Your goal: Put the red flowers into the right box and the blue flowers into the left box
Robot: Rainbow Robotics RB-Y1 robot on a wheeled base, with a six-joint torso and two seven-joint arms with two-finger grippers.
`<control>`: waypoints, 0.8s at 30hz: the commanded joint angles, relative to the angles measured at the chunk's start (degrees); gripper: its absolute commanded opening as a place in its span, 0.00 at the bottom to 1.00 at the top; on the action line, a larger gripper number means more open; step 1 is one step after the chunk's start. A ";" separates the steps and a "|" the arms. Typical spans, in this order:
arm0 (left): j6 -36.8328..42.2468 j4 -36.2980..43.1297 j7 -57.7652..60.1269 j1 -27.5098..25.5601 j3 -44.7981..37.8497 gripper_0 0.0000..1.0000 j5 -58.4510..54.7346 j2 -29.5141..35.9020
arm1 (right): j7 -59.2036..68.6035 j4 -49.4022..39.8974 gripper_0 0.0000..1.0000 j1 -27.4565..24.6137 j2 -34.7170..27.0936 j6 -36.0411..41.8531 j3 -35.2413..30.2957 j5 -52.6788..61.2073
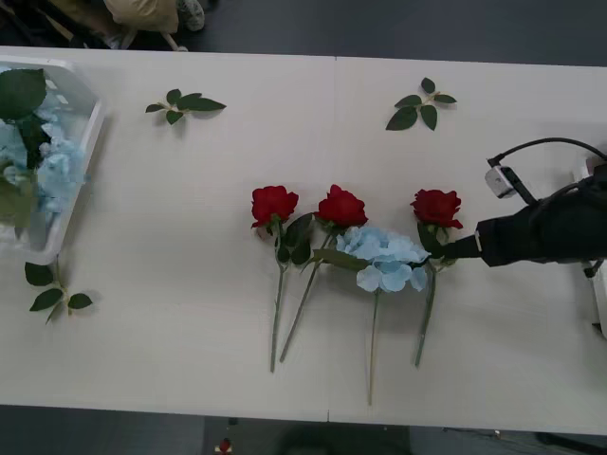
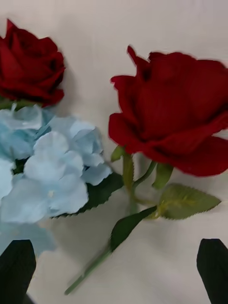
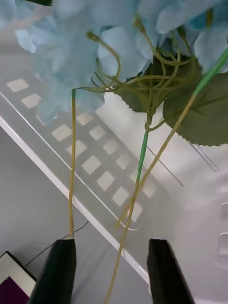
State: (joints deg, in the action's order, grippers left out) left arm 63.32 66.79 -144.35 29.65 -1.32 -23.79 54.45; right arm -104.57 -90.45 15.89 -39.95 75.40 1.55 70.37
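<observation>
Three red flowers lie in a row mid-table: left rose [image 1: 274,203], middle rose [image 1: 341,205], right rose [image 1: 437,207]. A blue flower [image 1: 384,258] lies between the middle and right roses, its stem toward the front edge. My right gripper [image 1: 456,251] is low beside the right rose [image 2: 175,128]; its black fingers [image 2: 16,266] are open, with the rose's stem and leaves just ahead of the gap. Several blue flowers [image 1: 52,166] lie in the left box [image 1: 90,123]. My left gripper [image 3: 111,273] hangs open over that box [image 3: 71,199], above blue heads [image 3: 95,47] and thin stems.
Green leaf sprigs lie at the back left [image 1: 185,104], the back right [image 1: 420,104] and front left beside the left box [image 1: 52,289]. The right box's white edge [image 1: 599,303] shows at the far right, behind my right arm. Bare tabletop lies between the roses and the left box.
</observation>
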 commanded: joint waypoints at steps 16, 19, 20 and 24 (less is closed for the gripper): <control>6.90 21.19 23.50 4.80 10.64 1.00 -44.24 -13.14 | 13.42 0.62 1.00 3.53 7.00 -3.16 2.23 -15.79; 7.08 25.49 35.19 4.80 14.42 1.00 -36.68 -16.75 | 13.60 2.47 1.00 5.29 6.73 -5.71 5.74 -16.23; 6.72 26.29 40.72 5.06 17.14 1.00 -32.81 -18.86 | 13.78 3.70 1.00 6.35 6.73 -6.76 7.50 -16.32; 6.72 26.99 47.14 5.06 22.94 1.00 -24.29 -24.75 | 14.13 7.04 1.00 8.90 6.73 -10.19 11.90 -16.40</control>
State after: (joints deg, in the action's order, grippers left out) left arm 70.51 92.88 -103.23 33.94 18.77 -51.21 32.03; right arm -92.81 -84.31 22.18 -32.60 67.19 11.53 54.30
